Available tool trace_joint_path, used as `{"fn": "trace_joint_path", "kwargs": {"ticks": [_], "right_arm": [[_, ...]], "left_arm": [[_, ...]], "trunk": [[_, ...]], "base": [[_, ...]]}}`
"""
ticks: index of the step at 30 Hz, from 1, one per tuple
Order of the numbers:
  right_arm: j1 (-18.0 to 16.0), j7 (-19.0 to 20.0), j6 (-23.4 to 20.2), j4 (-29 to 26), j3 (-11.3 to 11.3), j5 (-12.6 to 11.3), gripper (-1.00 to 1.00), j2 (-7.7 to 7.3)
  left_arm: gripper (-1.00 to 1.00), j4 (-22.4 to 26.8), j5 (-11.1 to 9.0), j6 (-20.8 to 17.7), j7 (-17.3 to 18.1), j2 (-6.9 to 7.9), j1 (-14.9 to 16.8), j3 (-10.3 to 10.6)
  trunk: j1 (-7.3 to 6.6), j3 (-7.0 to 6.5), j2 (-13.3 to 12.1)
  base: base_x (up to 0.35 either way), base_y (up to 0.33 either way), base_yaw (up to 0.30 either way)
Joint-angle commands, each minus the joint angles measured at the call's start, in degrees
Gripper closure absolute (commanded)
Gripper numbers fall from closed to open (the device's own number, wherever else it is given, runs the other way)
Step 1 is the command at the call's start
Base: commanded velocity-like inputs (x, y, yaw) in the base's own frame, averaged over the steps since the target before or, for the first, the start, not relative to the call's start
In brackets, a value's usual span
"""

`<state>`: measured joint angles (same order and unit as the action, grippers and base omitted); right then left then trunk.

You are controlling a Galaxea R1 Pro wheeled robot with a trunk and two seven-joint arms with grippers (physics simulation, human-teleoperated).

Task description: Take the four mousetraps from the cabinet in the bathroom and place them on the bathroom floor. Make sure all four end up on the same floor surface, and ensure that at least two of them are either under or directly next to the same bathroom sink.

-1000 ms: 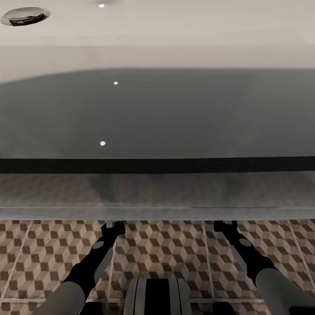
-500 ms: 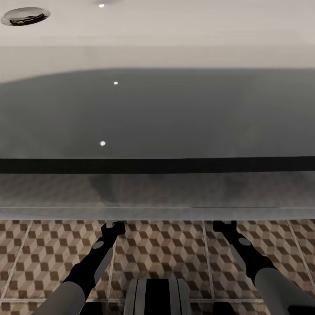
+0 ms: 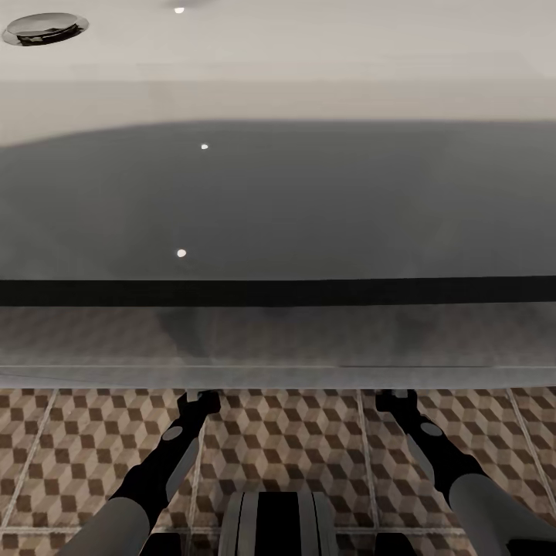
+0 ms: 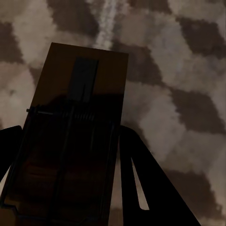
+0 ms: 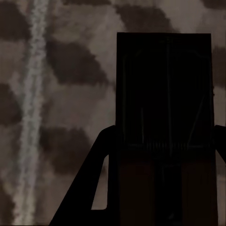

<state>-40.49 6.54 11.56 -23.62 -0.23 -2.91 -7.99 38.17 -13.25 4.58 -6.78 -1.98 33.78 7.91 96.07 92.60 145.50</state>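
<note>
Tan mousetraps (image 4: 77,122) (image 5: 165,127) sit clamped in left claw (image 4: 66,188) and right claw (image 5: 162,188).

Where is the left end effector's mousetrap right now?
In the left wrist view, the mousetrap sits between the left end effector's fingers, above the cube-patterned floor.

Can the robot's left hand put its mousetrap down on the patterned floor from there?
Probably yes. The left hand holds a mousetrap between its fingers, and in the left wrist view only bare bathroom floor lies beyond it, nothing in between.
</note>
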Motion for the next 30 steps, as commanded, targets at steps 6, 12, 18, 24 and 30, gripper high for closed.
{"fn": "trace_joint_path", "kwargs": {"ticks": [6,12,18,24,30], "right_arm": [[-0.03,0.4,0.37,1.34,0.04,-0.35,1.0,-0.01],[-0.03,0.4,0.39,1.54,0.24,-0.35,1.0,-0.01],[-0.03,0.4,0.39,1.67,0.31,-0.35,1.0,-0.01],[-0.03,0.4,0.37,1.73,0.36,-0.35,1.0,-0.01],[-0.03,0.39,0.08,1.97,0.4,-0.29,1.0,-0.01]], "left_arm": [[1.0,-0.03,-0.37,0.25,-0.6,0.01,0.03,0.37],[1.0,-0.03,-0.4,0.25,-0.6,0.01,-0.01,0.36],[1.0,-0.1,-0.39,0.25,-0.6,-0.03,0.0,0.38],[1.0,-0.12,-0.4,0.24,-0.6,-0.04,0.0,0.42],[1.0,-0.12,-0.45,-0.11,-0.6,-0.04,0.01,0.44]], "trunk": [[-0.01,0.03,0.01],[-0.01,0.03,0.01],[-0.01,0.03,0.01],[-0.01,0.03,0.01],[-0.01,0.03,0.01]], "base": [[0.0,0.0,0.0],[0.0,0.0,0.0],[0.0,0.0,0.0],[0.0,0.0,0.0],[0.0,0.0,0.0]]}}
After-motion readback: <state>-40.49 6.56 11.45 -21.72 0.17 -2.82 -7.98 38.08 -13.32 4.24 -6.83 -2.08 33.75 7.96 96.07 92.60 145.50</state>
